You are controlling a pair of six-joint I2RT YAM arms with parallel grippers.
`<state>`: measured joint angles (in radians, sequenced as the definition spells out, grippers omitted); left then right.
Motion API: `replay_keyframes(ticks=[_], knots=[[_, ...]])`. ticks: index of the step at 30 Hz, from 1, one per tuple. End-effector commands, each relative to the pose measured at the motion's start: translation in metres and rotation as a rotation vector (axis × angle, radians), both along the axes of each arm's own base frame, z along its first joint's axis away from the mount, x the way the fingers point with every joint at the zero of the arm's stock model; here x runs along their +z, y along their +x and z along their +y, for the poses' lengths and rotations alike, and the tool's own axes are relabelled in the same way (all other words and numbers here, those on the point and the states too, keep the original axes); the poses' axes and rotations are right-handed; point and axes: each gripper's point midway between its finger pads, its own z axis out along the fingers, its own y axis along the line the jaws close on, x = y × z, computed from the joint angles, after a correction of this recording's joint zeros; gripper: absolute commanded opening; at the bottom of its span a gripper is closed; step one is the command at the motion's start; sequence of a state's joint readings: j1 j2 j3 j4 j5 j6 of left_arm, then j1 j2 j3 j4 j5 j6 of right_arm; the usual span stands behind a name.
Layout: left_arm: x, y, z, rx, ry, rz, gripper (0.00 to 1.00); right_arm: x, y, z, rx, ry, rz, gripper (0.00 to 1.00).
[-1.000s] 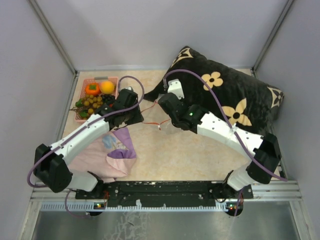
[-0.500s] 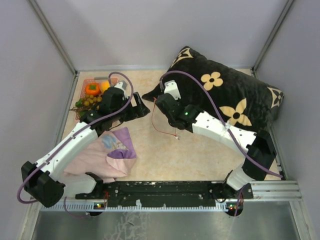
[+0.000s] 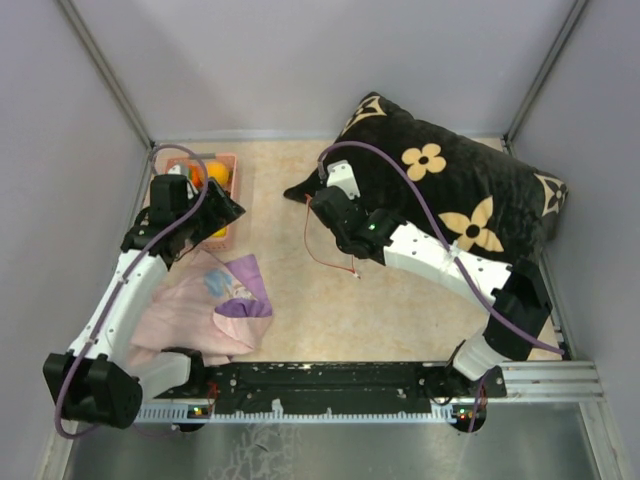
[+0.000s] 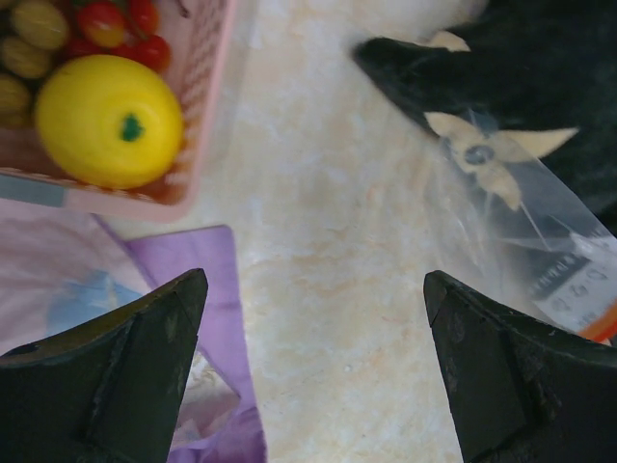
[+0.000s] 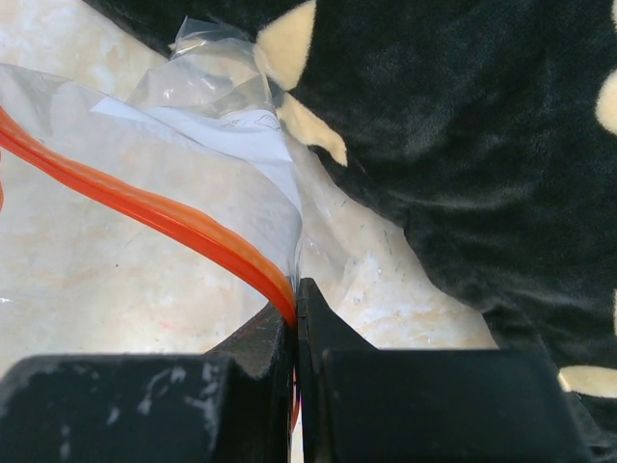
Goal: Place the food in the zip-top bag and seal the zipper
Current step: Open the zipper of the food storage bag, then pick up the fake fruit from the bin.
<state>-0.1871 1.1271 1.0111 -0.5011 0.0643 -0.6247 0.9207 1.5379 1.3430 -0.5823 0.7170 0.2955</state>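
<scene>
Grey walls (image 3: 300, 60) close in a pale marbled counter (image 3: 400, 310). Your right end effector (image 5: 294, 289) is pinched tight on the orange zipper (image 5: 193, 231) of the clear bag (image 5: 212, 145), just beside the black flowered pillow (image 5: 463, 145). From there the strip runs down to a small white slider (image 3: 353, 275), and the bag rests against the pillow's corner. Your left end effector (image 4: 313, 289) is spread wide with nothing between its fingers, hanging over the counter at the edge of the pink basket (image 4: 207, 87). The food (image 3: 217, 173) sits in that basket, well apart from the bag; you can see a yellow fruit (image 4: 109, 121) and olive grapes (image 4: 39, 24). A pink-purple cloth (image 4: 207, 270) lies just beside the basket.
</scene>
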Motion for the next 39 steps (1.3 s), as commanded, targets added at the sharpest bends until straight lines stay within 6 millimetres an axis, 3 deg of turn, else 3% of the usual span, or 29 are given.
replay_keyframes(ticks=[1,8,12,19,25,33,39], knots=[[-0.014,0.002,0.04,0.058,0.096,0.042,1.0,0.021,0.01,0.011,-0.002,0.059,-0.056,0.0],[-0.049,0.018,0.092,0.113,0.337,0.218,0.99,0.018,0.008,0.009,0.0,0.056,-0.054,0.0],[-0.065,0.029,0.105,0.101,0.423,0.279,0.98,0.018,0.008,0.009,0.0,0.061,-0.057,0.0],[-0.082,0.059,0.106,0.057,0.454,0.314,0.91,0.015,0.007,0.009,0.004,0.059,-0.053,0.0],[-0.112,0.075,0.099,0.002,0.429,0.395,0.86,0.012,0.006,0.006,0.004,0.054,-0.047,0.0],[-0.154,0.069,0.086,-0.053,0.365,0.502,0.85,0.009,0.005,0.006,0.007,0.051,-0.039,0.0],[-0.168,0.061,0.082,-0.065,0.343,0.535,0.89,0.007,0.005,0.005,0.007,0.049,-0.037,0.0]])
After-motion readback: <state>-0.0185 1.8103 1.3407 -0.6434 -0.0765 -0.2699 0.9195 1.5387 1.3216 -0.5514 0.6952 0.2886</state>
